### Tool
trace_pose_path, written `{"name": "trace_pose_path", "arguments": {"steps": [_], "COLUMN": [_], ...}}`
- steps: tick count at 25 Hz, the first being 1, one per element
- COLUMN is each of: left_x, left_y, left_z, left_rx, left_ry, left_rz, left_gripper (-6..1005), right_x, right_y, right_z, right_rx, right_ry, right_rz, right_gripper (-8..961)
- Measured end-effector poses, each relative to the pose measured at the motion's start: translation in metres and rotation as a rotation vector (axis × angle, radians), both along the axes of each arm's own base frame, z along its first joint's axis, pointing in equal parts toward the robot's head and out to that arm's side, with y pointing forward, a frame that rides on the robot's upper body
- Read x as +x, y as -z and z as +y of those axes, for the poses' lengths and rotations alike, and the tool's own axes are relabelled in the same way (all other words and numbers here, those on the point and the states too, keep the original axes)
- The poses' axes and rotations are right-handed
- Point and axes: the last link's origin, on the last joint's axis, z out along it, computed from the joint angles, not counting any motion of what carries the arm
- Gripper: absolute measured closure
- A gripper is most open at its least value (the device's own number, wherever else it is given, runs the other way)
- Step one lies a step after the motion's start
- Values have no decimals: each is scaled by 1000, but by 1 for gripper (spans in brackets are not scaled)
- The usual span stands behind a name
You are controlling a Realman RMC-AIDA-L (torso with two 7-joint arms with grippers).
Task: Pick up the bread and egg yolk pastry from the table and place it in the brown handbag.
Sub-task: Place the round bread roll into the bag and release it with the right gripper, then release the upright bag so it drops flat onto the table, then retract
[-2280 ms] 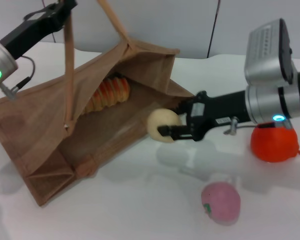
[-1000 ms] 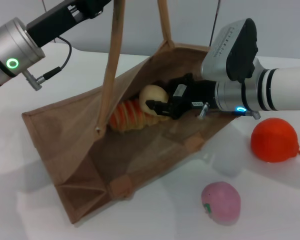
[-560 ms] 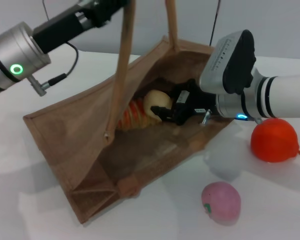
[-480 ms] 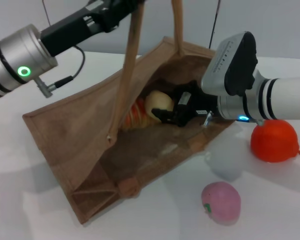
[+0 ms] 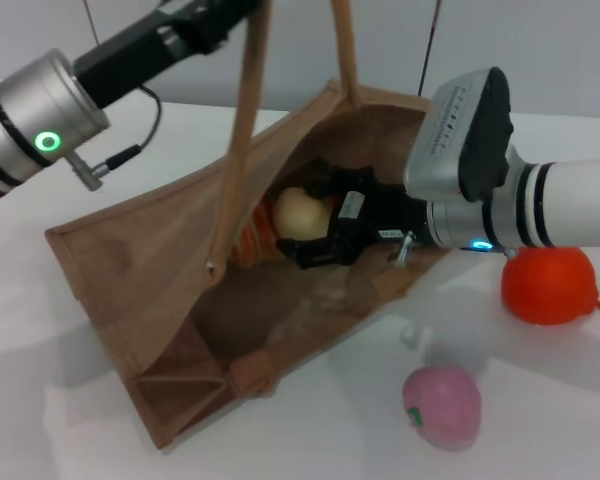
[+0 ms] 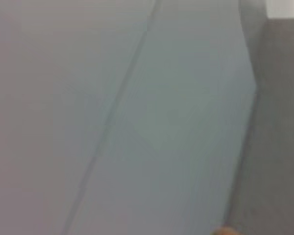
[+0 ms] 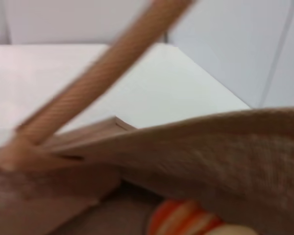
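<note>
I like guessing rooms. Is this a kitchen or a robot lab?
Probably a robot lab or test bench: a plain white table against a bare grey wall, with toy-like food, an orange fruit and a pink ball, beside a brown handbag.

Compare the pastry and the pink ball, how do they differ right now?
The pastry is pale cream; the pink ball is pink with a green mark. The pastry sits inside the handbag between the open fingers of the right gripper; the pink ball lies untouched on the table. Both are round and look similar in size.
</note>
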Motion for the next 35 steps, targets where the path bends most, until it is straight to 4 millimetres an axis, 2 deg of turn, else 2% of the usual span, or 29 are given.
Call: {"name": "trace_pose_path", "arguments": {"steps": [5,9,13,19,23,29,35], "left_x": [-24,-45,-66,-86,-93,-96,-92], "left_y": [-11,-23,-36,-44,-40,-27,-14], "left_z": [-3,-9,-18,-21,-20,-13,-10], "left_rx": [91,181,278,406,466,534,561], "left_ry": [-94,-170,-244,-333,-369,-407,-393], "left_rz": [-24,-53,-86,-61,-17,81,155], "left_gripper": [818,817,817,816,815,814,583], "right_x": [1,3,7,40,65,79,77], "right_y": [-4,-11,-28,-77,-103,-116,-114], "right_z": [-11,-17,-23,-32,-34,-32,-30], "right_rx": [-4,19,62,209,281,324,321], "right_ry": [-67,-95,-133,-120,-83,-43,-41], "right_rz": [85,170,292,504,574,591,586], "right_gripper": [69,70,70,71,72,73,74]}}
